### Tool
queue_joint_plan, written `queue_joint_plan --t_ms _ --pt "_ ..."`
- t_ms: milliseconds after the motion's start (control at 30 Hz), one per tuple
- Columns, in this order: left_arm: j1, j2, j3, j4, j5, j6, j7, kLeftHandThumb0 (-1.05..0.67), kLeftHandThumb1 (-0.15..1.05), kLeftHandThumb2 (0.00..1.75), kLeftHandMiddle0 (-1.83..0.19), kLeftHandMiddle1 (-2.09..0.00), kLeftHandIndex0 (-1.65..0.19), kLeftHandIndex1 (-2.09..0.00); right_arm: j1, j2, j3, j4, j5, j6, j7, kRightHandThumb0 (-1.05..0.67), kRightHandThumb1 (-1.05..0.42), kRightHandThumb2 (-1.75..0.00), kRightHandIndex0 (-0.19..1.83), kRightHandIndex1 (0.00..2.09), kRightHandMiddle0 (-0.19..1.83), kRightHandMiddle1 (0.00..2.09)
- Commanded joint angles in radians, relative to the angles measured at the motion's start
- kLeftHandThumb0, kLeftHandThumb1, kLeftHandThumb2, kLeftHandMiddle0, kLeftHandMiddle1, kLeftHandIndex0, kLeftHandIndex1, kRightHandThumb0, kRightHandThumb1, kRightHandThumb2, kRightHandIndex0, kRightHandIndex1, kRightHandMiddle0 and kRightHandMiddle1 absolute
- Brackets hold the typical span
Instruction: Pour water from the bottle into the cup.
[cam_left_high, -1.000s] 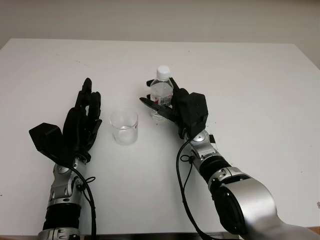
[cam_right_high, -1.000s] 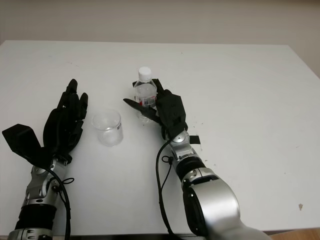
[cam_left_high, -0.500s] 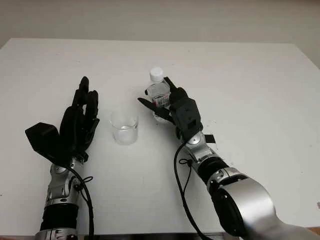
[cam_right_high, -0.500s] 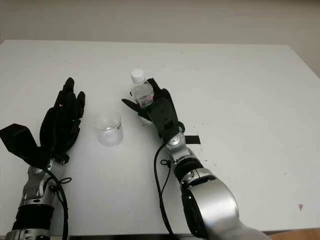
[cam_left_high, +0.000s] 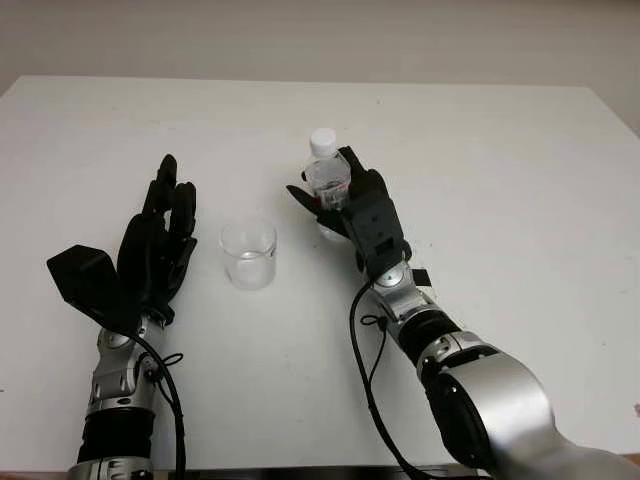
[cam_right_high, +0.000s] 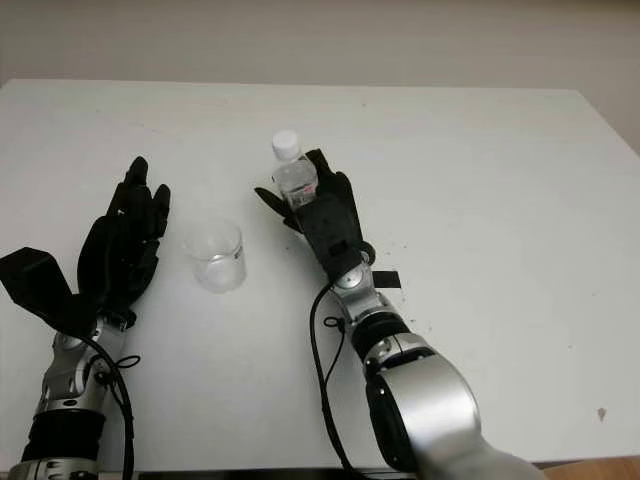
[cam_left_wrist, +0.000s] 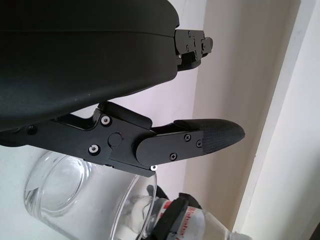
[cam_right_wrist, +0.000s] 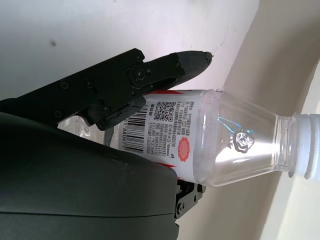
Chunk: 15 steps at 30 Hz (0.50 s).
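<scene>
Hovering open above the white desk (cam_left_high: 500, 160), the left hand (cam_left_high: 155, 250) sits just left of the clear glass cup (cam_left_high: 248, 254), which stands upright on the desk. To the cup's right, the right hand (cam_left_high: 362, 212) has its fingers (cam_right_wrist: 150, 75) wrapped around the capped water bottle (cam_left_high: 326, 180), held upright.

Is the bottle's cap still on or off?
On. The bottle, held in the right robot hand, has its white cap sitting on the neck.
</scene>
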<state>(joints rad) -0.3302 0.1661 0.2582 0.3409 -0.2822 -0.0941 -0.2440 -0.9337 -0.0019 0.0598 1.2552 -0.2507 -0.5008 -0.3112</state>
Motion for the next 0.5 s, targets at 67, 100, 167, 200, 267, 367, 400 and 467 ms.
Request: queue_joint_plan --t_ms 67,100,167,200,267,367,400,467 --pt "0.0 0.0 -0.004 -0.015 0.002 -0.002 0.005 -0.7 1.05 0.51 0.03 -0.05 0.04 -0.06 -0.073 -0.044 0.051 0.002 -0.072 0.005 -0.054 -0.34 -1.05 -0.34 1.33 2.09 1.02 2.09" --pt "0.001 -0.001 -0.005 -0.017 0.001 -0.003 0.003 -0.71 1.05 0.51 0.04 -0.05 0.05 -0.06 -0.084 -0.057 0.072 0.003 -0.102 0.0 -0.079 -0.34 -1.05 -0.33 1.32 2.09 1.02 2.09" --pt "0.003 -0.002 -0.006 -0.021 0.0 -0.002 0.003 -0.7 1.05 0.51 0.04 -0.05 0.06 -0.05 -0.106 -0.082 0.113 0.006 -0.158 -0.004 -0.125 -0.35 -1.05 -0.33 1.31 2.09 1.02 2.09" --pt "0.005 -0.002 -0.007 -0.022 0.0 -0.004 0.001 -0.7 1.05 0.51 0.05 -0.05 0.06 -0.05 -0.122 -0.097 0.138 0.007 -0.191 0.002 -0.14 -0.36 -1.05 -0.32 1.32 2.09 1.02 2.09" --pt "0.008 -0.003 -0.009 -0.022 -0.001 -0.004 0.0 -0.7 1.05 0.52 0.05 -0.05 0.06 -0.05 -0.147 -0.12 0.179 0.011 -0.24 0.015 -0.157 -0.38 -1.05 -0.32 1.33 2.09 1.03 2.09" --pt "0.011 -0.006 -0.013 -0.028 0.005 -0.002 0.01 -0.7 1.05 0.52 0.05 -0.05 0.06 -0.05 -0.171 -0.14 0.215 0.017 -0.282 0.025 -0.172 -0.4 -1.05 -0.31 1.26 2.09 0.97 2.09" --pt "0.013 -0.007 -0.015 -0.029 0.006 -0.002 0.011 -0.7 1.05 0.53 0.05 -0.05 0.05 -0.06 -0.176 -0.144 0.223 0.019 -0.289 0.024 -0.171 -0.41 -1.05 -0.3 1.22 2.09 0.94 2.09" --pt "0.013 -0.01 -0.018 -0.027 0.007 -0.009 0.011 -0.7 1.05 0.53 0.05 -0.05 0.06 -0.05 -0.183 -0.154 0.249 0.021 -0.316 0.02 -0.185 -0.41 -1.05 -0.29 1.2 2.09 0.91 2.09"
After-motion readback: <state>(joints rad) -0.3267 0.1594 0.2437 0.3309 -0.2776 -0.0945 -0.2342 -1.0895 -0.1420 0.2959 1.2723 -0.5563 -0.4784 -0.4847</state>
